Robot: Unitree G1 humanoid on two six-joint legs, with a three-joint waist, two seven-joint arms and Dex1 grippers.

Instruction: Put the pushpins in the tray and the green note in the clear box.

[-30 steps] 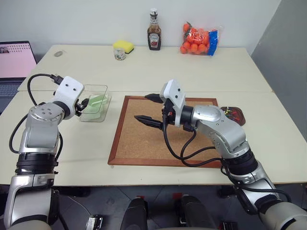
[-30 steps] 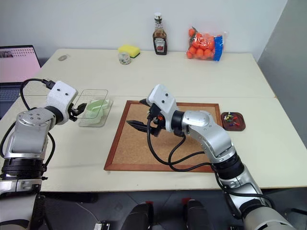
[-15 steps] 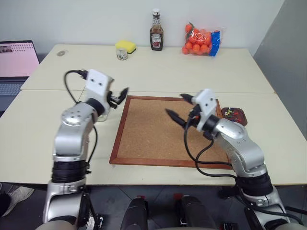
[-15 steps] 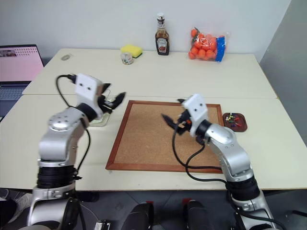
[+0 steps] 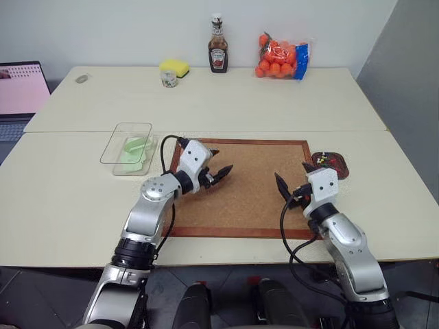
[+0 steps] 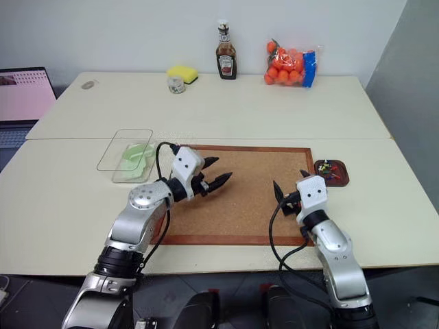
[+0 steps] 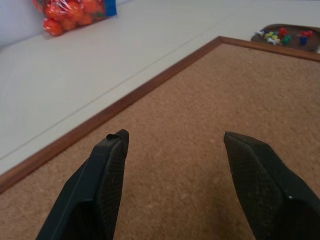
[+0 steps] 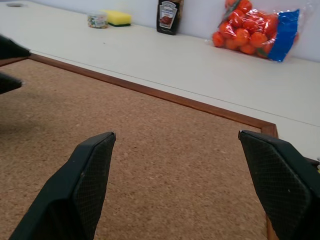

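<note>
Left gripper (image 5: 218,171) spread and empty, hovering over the left half of the corkboard (image 5: 254,199); right gripper (image 5: 291,184) likewise spread wide with nothing between its fingers, low over the corkboard's right edge. Clear box (image 5: 130,147) beside the corkboard's left edge, towards the tabletop's left side, with the green note (image 5: 134,146) lying inside it. Tray (image 5: 332,163) just off the corkboard's far right corner, holding a small heap of pushpins (image 7: 278,36) with red, yellow, green and blue heads. Corkboard surface bare. Along the tabletop's far edge: a yellow sponge (image 5: 175,66), a small jar (image 5: 169,79), a sauce bottle (image 5: 217,53) and a bag of oranges (image 5: 282,57). Laptop (image 5: 19,89) at the far left edge.
</note>
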